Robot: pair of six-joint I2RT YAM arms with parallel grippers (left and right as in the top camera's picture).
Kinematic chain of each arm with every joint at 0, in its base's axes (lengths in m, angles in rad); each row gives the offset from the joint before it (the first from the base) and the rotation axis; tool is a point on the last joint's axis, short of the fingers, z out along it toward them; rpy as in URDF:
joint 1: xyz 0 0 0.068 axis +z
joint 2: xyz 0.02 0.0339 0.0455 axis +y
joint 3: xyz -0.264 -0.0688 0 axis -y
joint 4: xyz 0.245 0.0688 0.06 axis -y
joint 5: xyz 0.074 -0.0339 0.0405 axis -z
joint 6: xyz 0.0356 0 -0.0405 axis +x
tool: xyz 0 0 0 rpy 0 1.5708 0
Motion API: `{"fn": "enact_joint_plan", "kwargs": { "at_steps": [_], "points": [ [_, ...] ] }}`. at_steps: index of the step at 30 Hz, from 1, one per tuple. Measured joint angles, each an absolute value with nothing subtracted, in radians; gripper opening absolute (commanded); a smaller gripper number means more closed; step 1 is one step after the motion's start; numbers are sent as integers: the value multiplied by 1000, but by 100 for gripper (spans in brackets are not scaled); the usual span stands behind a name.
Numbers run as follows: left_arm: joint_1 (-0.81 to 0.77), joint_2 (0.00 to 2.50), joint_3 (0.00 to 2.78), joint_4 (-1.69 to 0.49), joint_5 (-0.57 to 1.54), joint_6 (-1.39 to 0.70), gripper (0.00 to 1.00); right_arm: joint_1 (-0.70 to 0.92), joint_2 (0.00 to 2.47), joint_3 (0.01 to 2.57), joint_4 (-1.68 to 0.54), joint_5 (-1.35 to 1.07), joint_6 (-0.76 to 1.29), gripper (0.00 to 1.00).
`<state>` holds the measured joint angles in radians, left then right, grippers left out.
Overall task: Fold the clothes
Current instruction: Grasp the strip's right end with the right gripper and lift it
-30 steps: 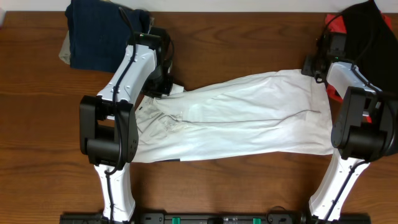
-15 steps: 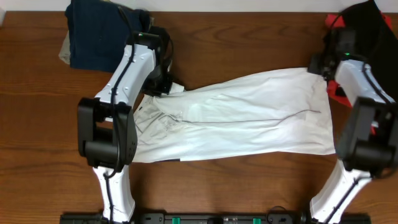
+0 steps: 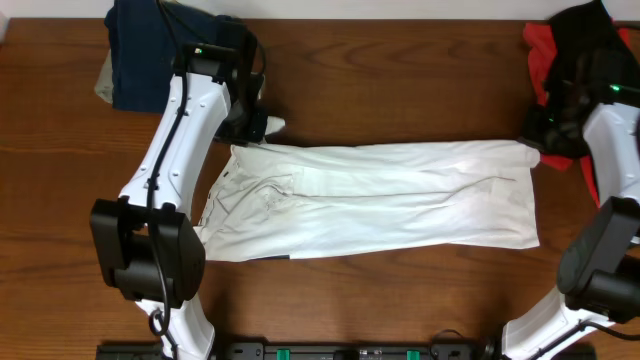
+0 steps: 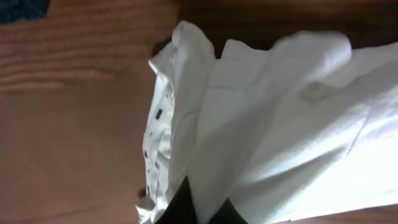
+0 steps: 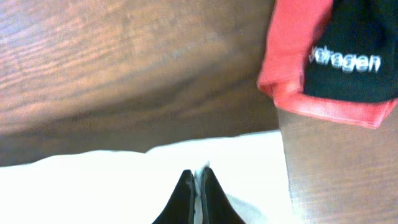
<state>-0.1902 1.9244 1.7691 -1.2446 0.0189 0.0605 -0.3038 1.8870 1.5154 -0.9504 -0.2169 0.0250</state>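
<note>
Overhead: white T-shirt (image 3: 380, 195) lay stretched in a long flat band across the middle of the table (image 3: 400, 80), with black print specks near its left end. Left fingers (image 4: 181, 208) were pinched shut on the shirt's far-left corner, cloth bunched around them. Right fingers (image 5: 185, 194) were closed tight on its far-right edge. Navy garment (image 3: 150, 50) sat heaped at the far-left corner. Red and black garment (image 3: 570, 40) sat at the far-right corner, near the right fingers.

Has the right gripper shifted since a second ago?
Yes: the right gripper moved toward the front and somewhat right, bringing the white T-shirt's far edge with it.
</note>
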Motion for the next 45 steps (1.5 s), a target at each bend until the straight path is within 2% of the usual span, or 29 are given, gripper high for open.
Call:
{"fn": "enact_joint_plan", "kwargs": {
  "at_steps": [6, 21, 22, 23, 24, 25, 27, 30, 41, 45],
  "points": [
    [-163, 1924, 1728, -1291, 19, 60, 6, -389, 1887, 1508, -1026, -307, -35, 1],
    [-128, 1924, 1480, -1298, 64, 60, 6, -393, 1887, 1382, -1021, -317, -54, 3],
    [-129, 1924, 1466, -1296, 67, 60, 8, -393, 1887, 1378, -1021, -316, -52, 11],
    [-129, 1924, 1449, -1293, 70, 60, 22, -393, 1887, 1375, -1021, -315, -44, 26],
    [-129, 1924, 1430, -1287, 72, 65, 31, -393, 1887, 1373, -1021, -311, -39, 40],
    [-129, 1924, 1415, -1283, 72, 68, 46, -393, 1887, 1371, -1021, -306, -35, 48],
    [-129, 1924, 1392, -1279, 74, 61, 49, -393, 1887, 1370, -1018, -296, -27, 61],
    [-129, 1924, 1380, -1278, 75, 50, 49, -393, 1887, 1370, -1015, -268, -10, 72],
    [-129, 1917, 1438, -1278, 75, 26, 50, -393, 1887, 1254, -941, -149, 38, 76],
    [-129, 1854, 1495, -1247, 75, 23, 57, -393, 1887, 1187, -923, -94, 59, 76]
  ]
}}
